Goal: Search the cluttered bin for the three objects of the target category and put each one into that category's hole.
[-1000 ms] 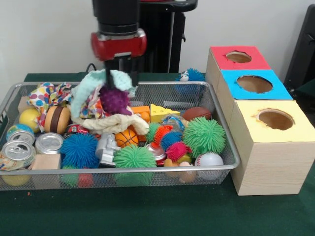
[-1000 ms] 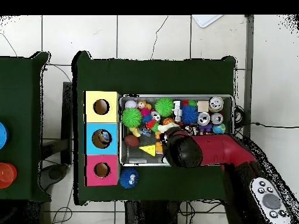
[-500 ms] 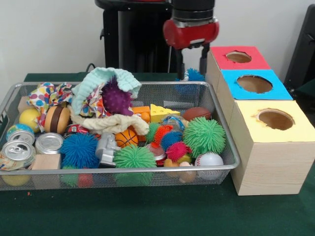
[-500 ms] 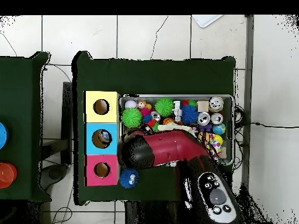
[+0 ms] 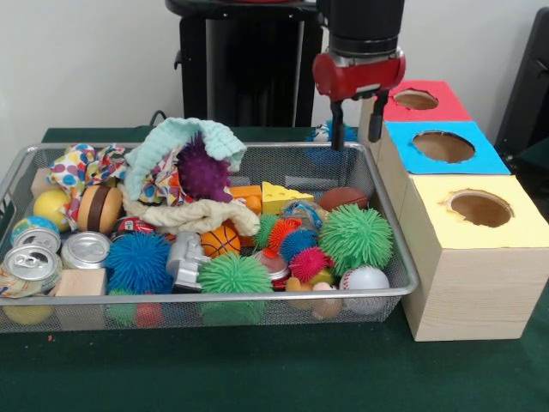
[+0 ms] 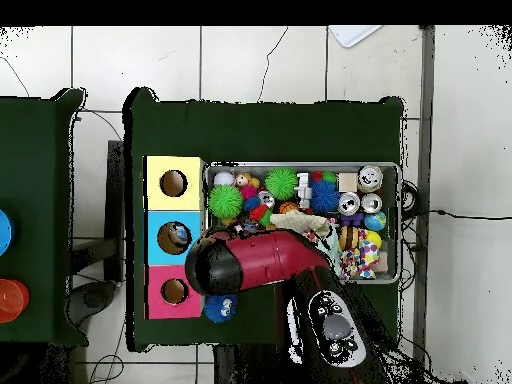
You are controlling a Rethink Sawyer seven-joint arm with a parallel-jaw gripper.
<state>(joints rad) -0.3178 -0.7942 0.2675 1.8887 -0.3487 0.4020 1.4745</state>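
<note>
Front view shows the gripper [image 5: 353, 135] spread wide and empty near the table's far edge, just beside the red-topped hole [image 5: 416, 99]. A clear bottle shows in the bin [image 5: 390, 219]; I would search under the cloth heap [image 5: 184, 184] next.

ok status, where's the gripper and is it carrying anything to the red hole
Gripper open, empty, beside the round hole in the red box top. Silver wire mesh bin full of toys; one clear plastic bottle visible. Nothing blocking the hole.
</note>
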